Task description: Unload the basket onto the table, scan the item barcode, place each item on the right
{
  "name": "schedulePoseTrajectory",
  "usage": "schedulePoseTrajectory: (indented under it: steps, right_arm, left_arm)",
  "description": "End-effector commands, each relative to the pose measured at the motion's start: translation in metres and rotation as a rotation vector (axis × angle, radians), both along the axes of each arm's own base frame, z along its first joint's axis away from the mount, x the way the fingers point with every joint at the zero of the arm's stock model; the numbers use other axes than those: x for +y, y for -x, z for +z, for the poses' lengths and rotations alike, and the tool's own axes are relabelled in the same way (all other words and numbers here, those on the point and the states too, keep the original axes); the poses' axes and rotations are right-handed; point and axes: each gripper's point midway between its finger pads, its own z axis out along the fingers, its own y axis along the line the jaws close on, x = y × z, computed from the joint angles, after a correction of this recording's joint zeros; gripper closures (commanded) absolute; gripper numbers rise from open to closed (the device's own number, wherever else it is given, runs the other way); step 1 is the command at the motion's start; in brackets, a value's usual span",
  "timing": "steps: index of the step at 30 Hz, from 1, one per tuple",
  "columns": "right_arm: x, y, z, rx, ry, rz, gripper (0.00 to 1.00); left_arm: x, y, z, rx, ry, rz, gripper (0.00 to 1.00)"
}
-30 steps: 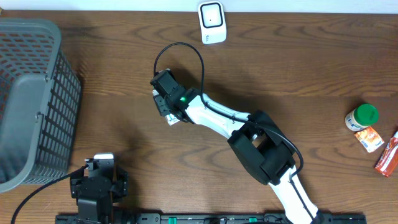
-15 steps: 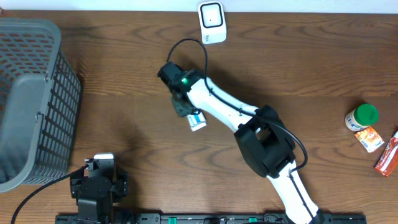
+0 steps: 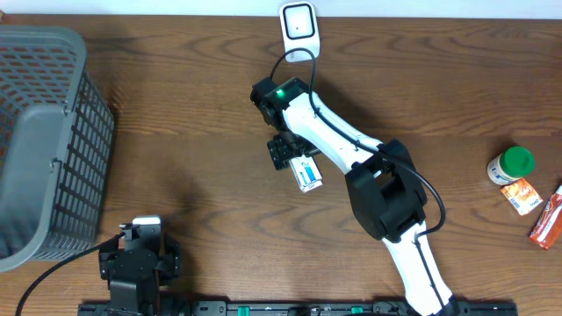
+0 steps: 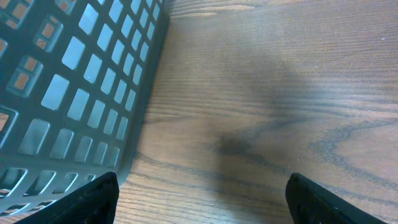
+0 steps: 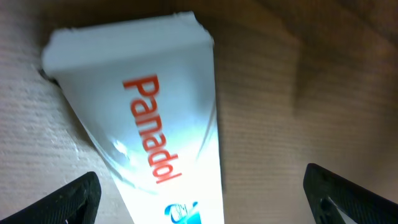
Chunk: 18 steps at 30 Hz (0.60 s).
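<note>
Moved: right arm has swung closer to the scanner (image 3: 299,31) over the last second. The Panadol box (image 3: 306,173) rode along and now lies flat on the worktop (image 3: 176,105).
Box spot: on the arm-base side of the scanner, well apart from it and not under its window.
Right fingers (image 5: 68,199): spread wide, one on each side of the box, pinching nothing as far as I can see.
Left fingers (image 4: 87,202): spread too, nothing between them. They're parked far from the scanner, next to the basket (image 4: 74,81).
Handling guess: small card carton, so light and fairly stiff, but it'd dent under a hard squeeze. The face looks glossy, so it might slip.
Where I'd grab: across the narrow width, on the two long edges, keeping whichever face has the barcode uncovered.
Looks: white box with red "Panadol" lettering running lengthwise and a bit of blue at one end. I can't spot a barcode in either view, so it's probably underneath or on a side.
</note>
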Motion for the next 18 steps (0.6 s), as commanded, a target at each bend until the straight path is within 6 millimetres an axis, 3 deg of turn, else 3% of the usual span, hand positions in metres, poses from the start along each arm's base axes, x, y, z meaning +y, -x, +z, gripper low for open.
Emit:
schedulePoseTrajectory:
  steps: [1,8,12,15,18]
  right_arm:
    - [0.009,-0.001,0.019,-0.04,-0.027,0.002,0.01]
    - [0.024,0.001,0.071,-0.145,-0.113,-0.012,0.01]
    - [0.016,0.005,0.104,-0.2,-0.159,-0.144,0.01]
    - [0.002,0.011,0.117,-0.187,-0.185,-0.321,0.01]
    - [-0.005,0.017,0.116,-0.115,-0.223,-0.469,0.01]
  left_arm:
    - [0.001,0.0,0.003,-0.011,0.006,0.011,0.14]
    - [0.001,0.0,0.003,-0.011,0.006,0.011,0.14]
    - [0.001,0.0,0.003,-0.011,0.006,0.011,0.14]
    - [0.001,0.0,0.003,-0.011,0.006,0.011,0.14]
    - [0.001,0.0,0.003,-0.011,0.006,0.011,0.14]
